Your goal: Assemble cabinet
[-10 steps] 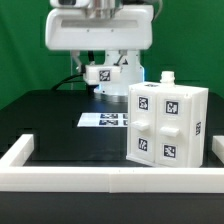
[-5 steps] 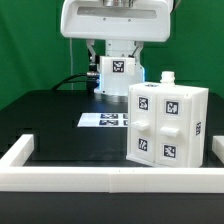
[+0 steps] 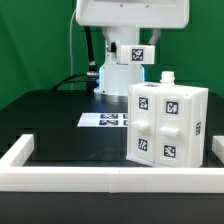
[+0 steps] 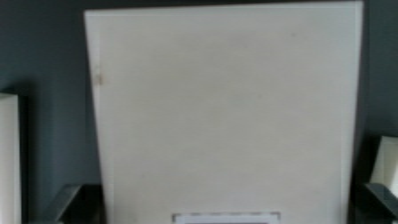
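Note:
The cabinet is a white box with several marker tags, standing at the exterior view's right, just behind the front border. A small white peg sticks up from its top. My gripper's wide white body hangs high at the top of the exterior view, above and behind the cabinet. In the wrist view a white block fills most of the picture. My gripper is shut on this block, with dark fingers at its two sides. A tag shows on the block's side.
The marker board lies flat on the black table to the left of the cabinet. A low white border frame runs along the front and sides. The arm's white base stands at the back.
The held white block and the tag on it have moved toward the exterior view's right and slightly up. The cabinet has not moved.

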`<act>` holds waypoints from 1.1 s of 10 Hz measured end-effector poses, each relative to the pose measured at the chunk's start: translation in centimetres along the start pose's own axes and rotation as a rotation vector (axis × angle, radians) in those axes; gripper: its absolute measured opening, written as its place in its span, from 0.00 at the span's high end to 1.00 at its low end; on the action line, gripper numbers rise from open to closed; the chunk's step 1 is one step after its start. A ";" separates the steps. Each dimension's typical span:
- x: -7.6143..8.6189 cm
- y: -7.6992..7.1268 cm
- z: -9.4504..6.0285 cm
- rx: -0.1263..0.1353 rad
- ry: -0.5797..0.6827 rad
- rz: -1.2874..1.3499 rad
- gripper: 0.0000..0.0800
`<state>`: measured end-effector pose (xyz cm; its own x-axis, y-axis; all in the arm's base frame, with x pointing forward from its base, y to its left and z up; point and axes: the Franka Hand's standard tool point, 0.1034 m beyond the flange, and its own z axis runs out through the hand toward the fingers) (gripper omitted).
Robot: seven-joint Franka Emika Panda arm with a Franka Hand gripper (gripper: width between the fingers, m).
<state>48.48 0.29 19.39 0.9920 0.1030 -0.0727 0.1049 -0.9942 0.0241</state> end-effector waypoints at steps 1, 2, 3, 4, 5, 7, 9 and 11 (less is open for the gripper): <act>1.0 -0.8 -0.5 0.004 0.013 -0.004 0.30; 2.1 -1.6 -0.5 0.003 0.021 -0.017 0.30; 3.4 -2.4 -0.7 0.000 0.031 -0.027 0.30; 4.2 -2.7 -0.6 -0.002 0.035 -0.036 0.30; 4.1 -2.7 -0.5 -0.002 0.032 -0.035 0.30; 4.1 -2.7 -0.4 -0.002 0.030 -0.035 0.30; 4.1 -2.7 -0.3 -0.002 0.027 -0.037 0.30; 5.4 -3.3 -0.2 -0.004 0.025 -0.066 0.30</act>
<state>53.46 4.17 19.08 0.9843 0.1692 -0.0497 0.1705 -0.9851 0.0243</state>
